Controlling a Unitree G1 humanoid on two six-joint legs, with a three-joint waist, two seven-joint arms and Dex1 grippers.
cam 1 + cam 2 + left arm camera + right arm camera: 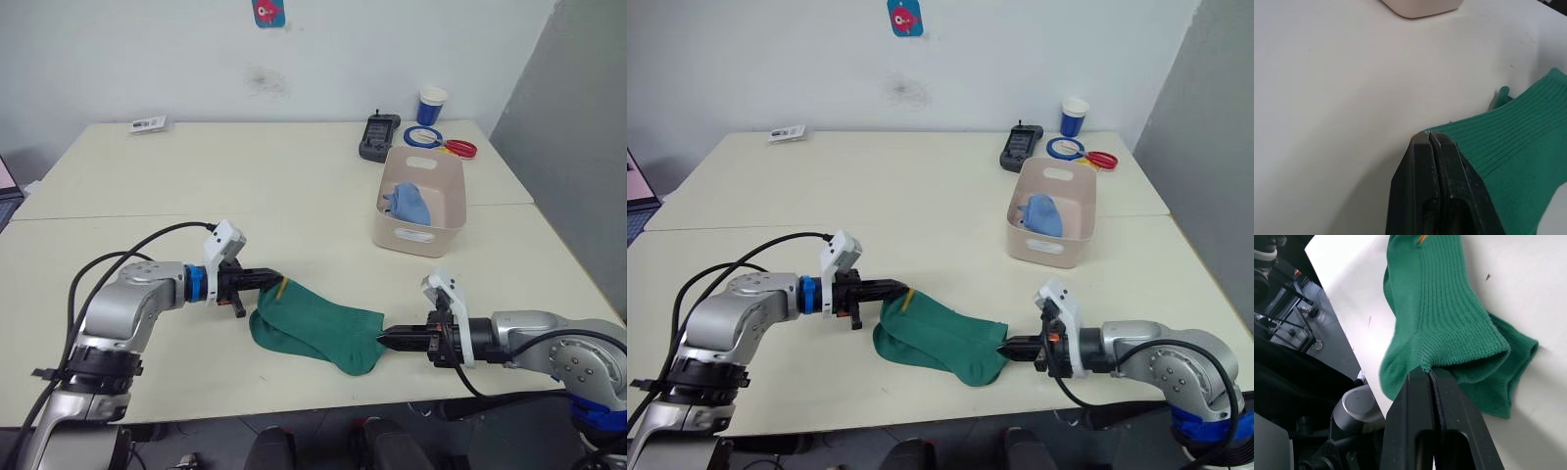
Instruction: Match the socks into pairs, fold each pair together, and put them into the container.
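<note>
1. Socks, dark green pair [315,326]: two socks of one colour stacked, one edge of the lower sock showing past the upper in the right wrist view. They are held a little above the table [294,186], stretched between the two grippers. A small yellow mark [282,286] sits at the end nearest the left gripper. Status: matched, not yet folded, not yet binned.

2. Left gripper [263,279]: fingers pressed together, pinching the edge of the dark green fabric at the yellow-marked end; the left wrist view shows no gap between the fingers [1422,186] and ribbed cloth right at their tips.

3. Right gripper [390,339]: fingers likewise clamped, gripping the opposite end of the same pair; in the right wrist view the knit bunches at the tips.

4. Light blue socks [408,203]: a bundle lying inside the container, well beyond the right gripper. Judged to be one finished pair, though the count cannot be confirmed.

5. Container [421,201]: pale bin standing upright on the table, well apart from both grippers, on the right gripper's side. Room remains inside.

6. White socks: cannot tell whether any lie under the blue bundle.

7. Progress, as a judgement: at least one pair stored; the green pair is midway, held at both ends ready for folding. Remaining: fold it end to end, carry it to the bin.

8. Other items beyond the container: paper cup [431,105], dark handset [379,135].
</note>
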